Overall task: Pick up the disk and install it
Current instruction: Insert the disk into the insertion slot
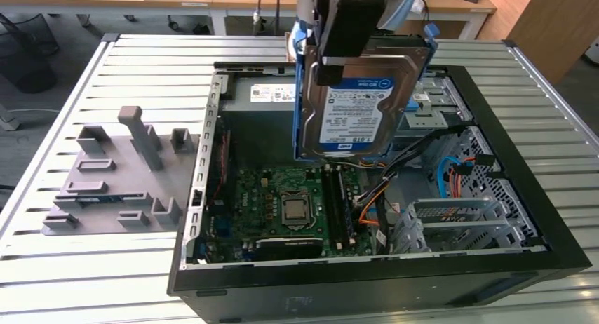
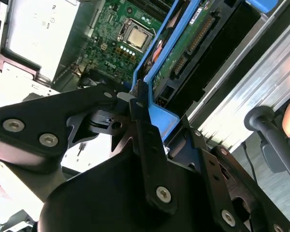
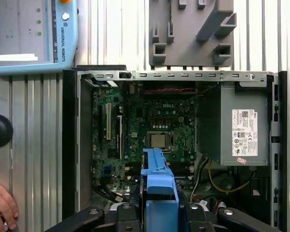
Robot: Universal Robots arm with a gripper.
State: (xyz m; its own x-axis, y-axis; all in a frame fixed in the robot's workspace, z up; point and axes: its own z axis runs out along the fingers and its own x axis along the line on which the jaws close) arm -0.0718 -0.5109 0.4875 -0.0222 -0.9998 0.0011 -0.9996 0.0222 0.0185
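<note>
Above the open PC case (image 1: 374,290), around its middle, the disk (image 1: 360,110) hangs in the air, stood on end w/ label showing. The gripper (image 1: 330,63) is clamped tight on its blue frame (image 1: 301,92). Pick-up looks done; install isn't yet. I think it needs careful lining up inside the case, no bumping the wires (image 1: 456,171).

Looking down into the open computer case (image 3: 70,145), blue-edged disk (image 3: 158,176) in front.
Disk seen edge-on, clasped by the gripper (image 3: 158,216) above the motherboard (image 3: 150,121) and its processor socket (image 3: 158,140); grey box with white sticker (image 3: 232,125) beside the board; grey fixture block (image 3: 193,29) and a pendant (image 3: 29,34) lying on the slatted table (image 3: 38,145) outside the case, a hand (image 3: 1,205) nearby.
</note>
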